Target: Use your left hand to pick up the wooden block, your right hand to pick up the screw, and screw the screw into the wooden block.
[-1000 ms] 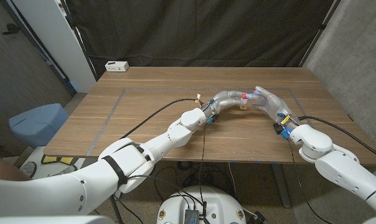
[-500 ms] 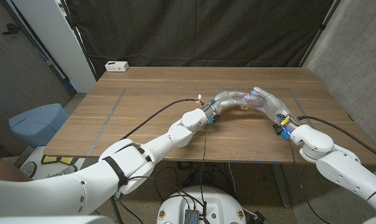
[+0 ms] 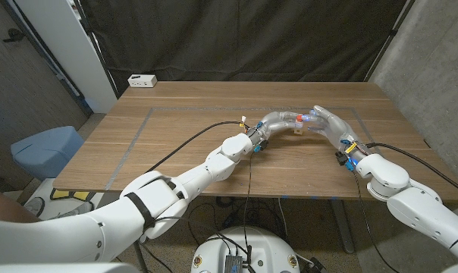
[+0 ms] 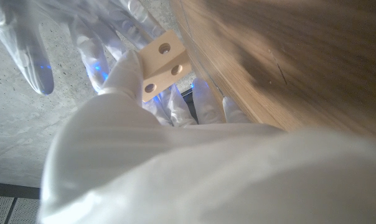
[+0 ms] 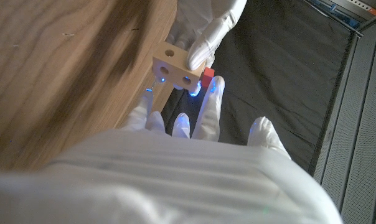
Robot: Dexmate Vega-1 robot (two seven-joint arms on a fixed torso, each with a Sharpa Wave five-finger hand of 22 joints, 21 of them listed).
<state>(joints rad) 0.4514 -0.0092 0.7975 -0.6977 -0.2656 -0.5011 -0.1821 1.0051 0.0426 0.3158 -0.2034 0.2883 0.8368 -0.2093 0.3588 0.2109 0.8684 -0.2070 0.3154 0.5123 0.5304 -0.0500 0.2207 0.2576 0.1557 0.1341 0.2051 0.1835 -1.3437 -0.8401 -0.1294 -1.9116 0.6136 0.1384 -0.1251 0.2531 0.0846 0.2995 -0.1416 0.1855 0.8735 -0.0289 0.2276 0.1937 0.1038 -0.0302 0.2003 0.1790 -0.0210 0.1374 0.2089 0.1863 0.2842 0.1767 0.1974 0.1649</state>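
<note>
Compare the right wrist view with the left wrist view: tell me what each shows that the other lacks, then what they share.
Right wrist view alone: a small red part, likely the screw, sits at the wooden block by one of the right hand's fingertips. Left wrist view alone: grey concrete wall beyond the hands. Shared: the pale block with round holes, held by the left hand above the wooden table, with the other hand's fingers close to it.

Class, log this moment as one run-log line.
left hand: holds wooden block | right hand: touches red screw at block | stage: joining, above table
</note>
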